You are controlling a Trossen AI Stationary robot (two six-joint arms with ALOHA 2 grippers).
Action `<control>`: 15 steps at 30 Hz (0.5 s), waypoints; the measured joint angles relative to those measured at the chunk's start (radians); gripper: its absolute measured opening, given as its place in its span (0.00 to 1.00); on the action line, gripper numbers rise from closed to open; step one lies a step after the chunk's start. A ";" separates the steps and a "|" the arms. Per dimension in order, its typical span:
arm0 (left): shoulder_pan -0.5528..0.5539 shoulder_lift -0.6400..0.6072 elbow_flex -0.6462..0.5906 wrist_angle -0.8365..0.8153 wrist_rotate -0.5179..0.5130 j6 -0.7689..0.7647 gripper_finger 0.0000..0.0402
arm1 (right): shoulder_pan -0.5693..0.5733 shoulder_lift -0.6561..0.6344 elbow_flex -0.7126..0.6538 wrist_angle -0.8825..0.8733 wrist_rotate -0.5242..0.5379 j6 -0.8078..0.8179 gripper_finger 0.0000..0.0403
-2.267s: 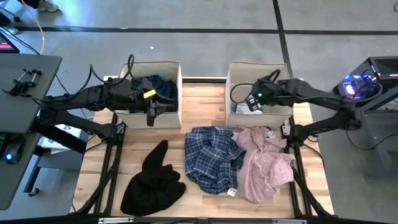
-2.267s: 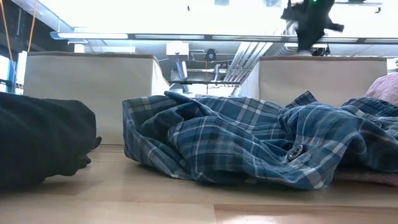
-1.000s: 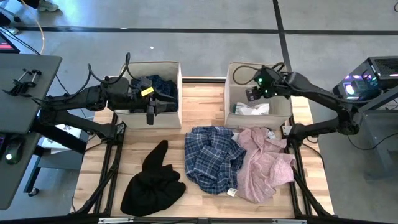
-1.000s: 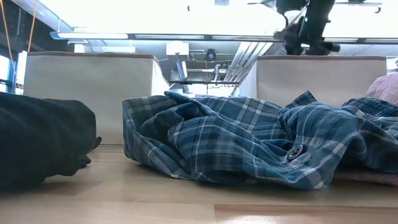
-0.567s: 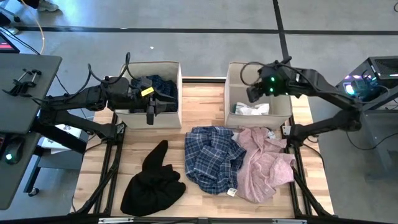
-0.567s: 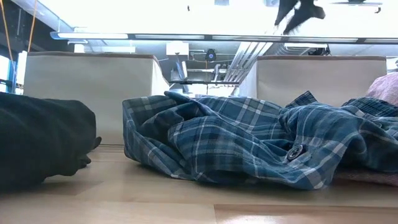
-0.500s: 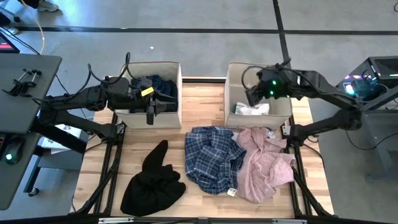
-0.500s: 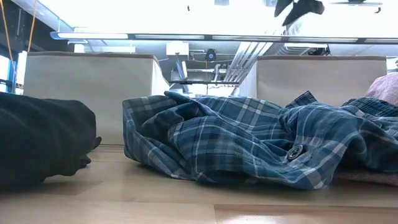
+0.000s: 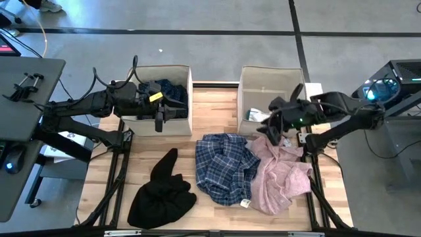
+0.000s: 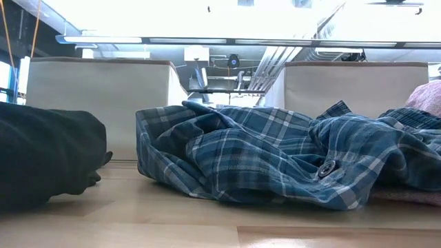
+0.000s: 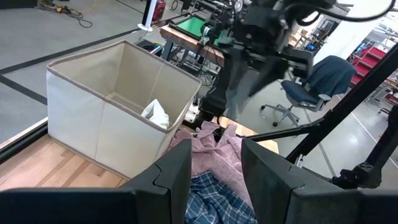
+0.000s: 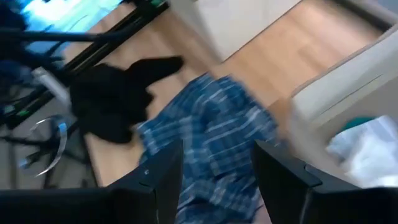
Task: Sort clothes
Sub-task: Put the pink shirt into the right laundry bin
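On the table lie a black garment (image 9: 161, 191), a blue-white plaid shirt (image 9: 223, 168) and a pale pink shirt (image 9: 283, 174), the plaid one's right side overlapping the pink one. A dark navy patterned garment (image 9: 170, 91) lies in the left bin (image 9: 141, 71). White socks (image 11: 155, 114) and a small teal piece (image 12: 356, 122) lie in the right bin (image 9: 263, 72). My left gripper (image 9: 161, 122) hangs open over the left bin's near wall, holding nothing. My right gripper (image 9: 266, 131) is open above the pink shirt's far end, just in front of the right bin.
The two beige bins stand side by side at the table's far edge with bare wood (image 9: 214, 108) between them. The plaid shirt (image 10: 275, 158) fills the middle of the low view, with the black garment (image 10: 41, 155) to its left. An office chair (image 11: 314, 78) stands beyond the table.
My right gripper has come away from above the right bin, moving toward the table's near edge and up, and has turned to face the clothes on the table. It has left the low view. The clothes have stayed where they were.
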 joint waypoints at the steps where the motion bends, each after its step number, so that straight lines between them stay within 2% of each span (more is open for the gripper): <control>1: 0.000 0.000 0.000 0.000 0.000 0.000 0.31 | 0.018 0.000 0.000 -0.004 -0.017 0.023 0.44; 6: 0.000 0.000 0.000 0.000 0.000 0.000 0.31 | 0.097 -0.001 -0.007 -0.023 -0.067 0.145 0.44; 15: 0.000 0.000 0.000 -0.004 0.000 0.000 0.31 | 0.226 0.036 -0.008 -0.123 -0.074 0.373 0.44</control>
